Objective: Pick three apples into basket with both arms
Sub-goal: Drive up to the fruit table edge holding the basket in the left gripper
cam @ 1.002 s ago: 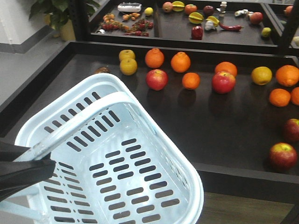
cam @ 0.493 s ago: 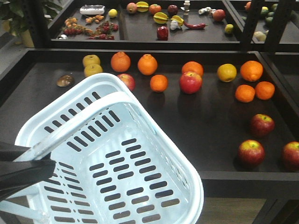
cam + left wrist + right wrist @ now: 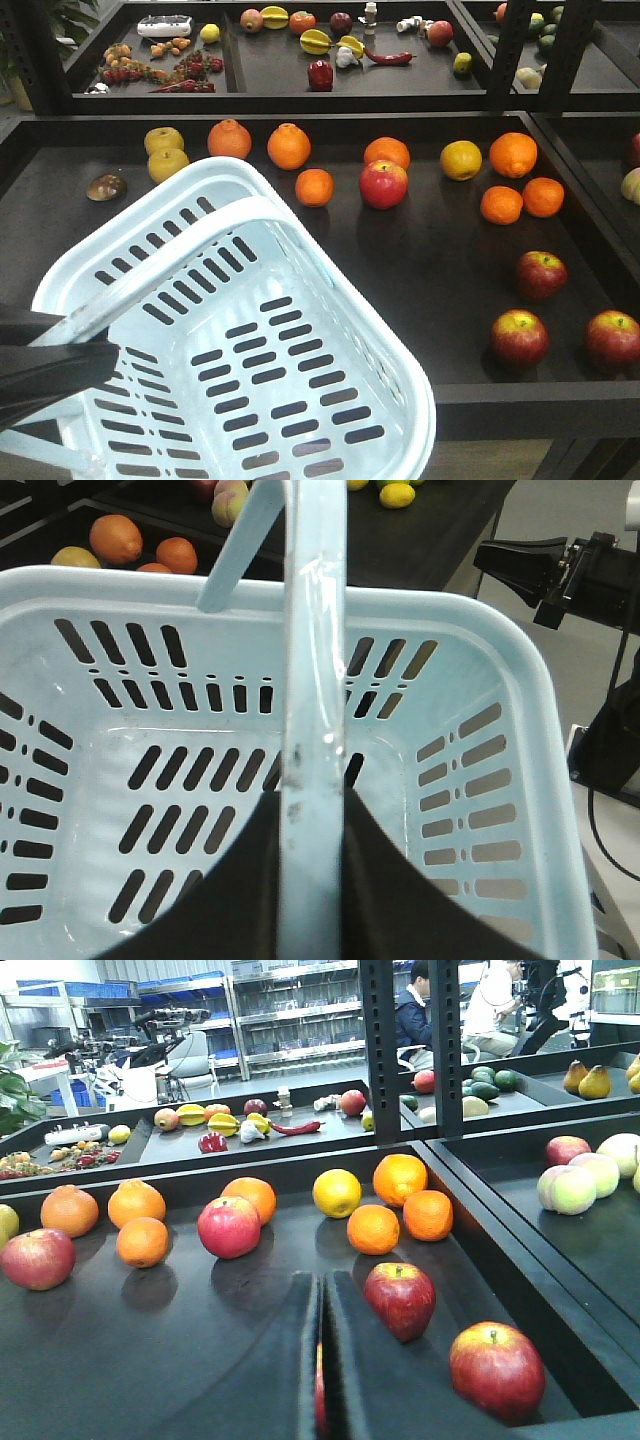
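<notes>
Left wrist view: the left gripper (image 3: 312, 810) is clamped on the hinged handle (image 3: 312, 630) of the pale blue plastic slotted basket (image 3: 520, 680), with one black finger on each side of the bar.

Exterior front view: the basket hangs tilted at lower left. Its far corner overlaps the front edge of the black display shelf (image 3: 440, 250), and only its slotted bottom shows inside.

The three dark red apples with yellow-green patches lie on the shelf at the right, well apart from the basket:
- the rear apple (image 3: 541, 274)
- the front apple (image 3: 519, 337)
- the edge apple (image 3: 612, 340), near the front apple at the frame border

A paler pink-red apple (image 3: 383, 184) sits further back among round oranges (image 3: 289, 146).

Right wrist view: the right gripper (image 3: 320, 1360) is over the shelf with its jaws pressed almost together, leaving a thin slit, and it grasps nothing. One dark red apple lies just beside its right finger. A red sliver in the slit is probably another apple; the gap is too narrow to confirm.
</notes>
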Motion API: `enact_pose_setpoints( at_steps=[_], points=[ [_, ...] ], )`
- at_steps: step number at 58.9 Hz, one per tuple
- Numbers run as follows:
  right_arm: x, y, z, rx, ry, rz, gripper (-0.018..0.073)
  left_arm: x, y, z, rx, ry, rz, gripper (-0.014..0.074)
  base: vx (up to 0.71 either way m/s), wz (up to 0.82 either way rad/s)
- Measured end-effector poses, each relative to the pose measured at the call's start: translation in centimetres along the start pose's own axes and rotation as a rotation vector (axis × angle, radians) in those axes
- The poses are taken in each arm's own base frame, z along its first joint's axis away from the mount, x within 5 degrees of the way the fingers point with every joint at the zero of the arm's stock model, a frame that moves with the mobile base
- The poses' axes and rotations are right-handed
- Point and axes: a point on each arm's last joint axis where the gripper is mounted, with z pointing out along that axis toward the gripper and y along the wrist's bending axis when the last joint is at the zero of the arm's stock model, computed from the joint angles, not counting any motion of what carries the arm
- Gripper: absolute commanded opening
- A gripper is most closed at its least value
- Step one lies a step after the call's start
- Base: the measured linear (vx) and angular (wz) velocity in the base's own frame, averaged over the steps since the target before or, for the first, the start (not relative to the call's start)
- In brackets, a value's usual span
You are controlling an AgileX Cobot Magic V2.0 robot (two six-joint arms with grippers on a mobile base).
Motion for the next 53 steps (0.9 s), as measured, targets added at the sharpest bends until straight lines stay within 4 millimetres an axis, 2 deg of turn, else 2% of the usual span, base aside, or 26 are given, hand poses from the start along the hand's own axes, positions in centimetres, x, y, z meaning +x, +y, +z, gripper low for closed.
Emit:
enact_pose_setpoints(
  at_steps=[53],
  points=[
    [0.0, 0.0, 0.0, 0.0, 0.0, 0.0, -0.0009, 0.0, 0.0, 0.0, 0.0, 0.0, 0.0, -0.0006, 0.08, 0.05]
  ],
)
